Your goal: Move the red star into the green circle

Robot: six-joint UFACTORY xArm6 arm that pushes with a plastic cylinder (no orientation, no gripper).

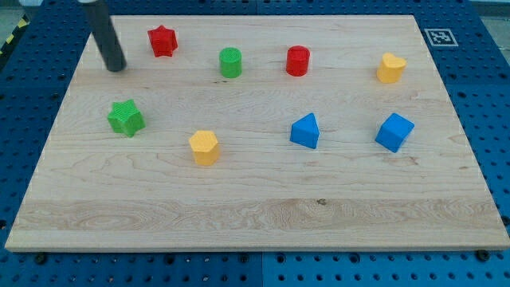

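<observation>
The red star (pixel 162 41) lies near the view's top left of the wooden board. The green circle (pixel 230 62), a short green cylinder, stands to the star's right and slightly lower. My tip (pixel 116 67) rests on the board to the left of the red star and a little below it, apart from it. The rod rises from there toward the view's top left.
A green star (pixel 126 118) lies below my tip. A red cylinder (pixel 297 60) and a yellow heart (pixel 390 68) stand further right. A yellow hexagon (pixel 204 147), a blue triangle (pixel 305 131) and a blue cube (pixel 394 132) lie in the lower row. The board's edge (pixel 48 143) runs at the left.
</observation>
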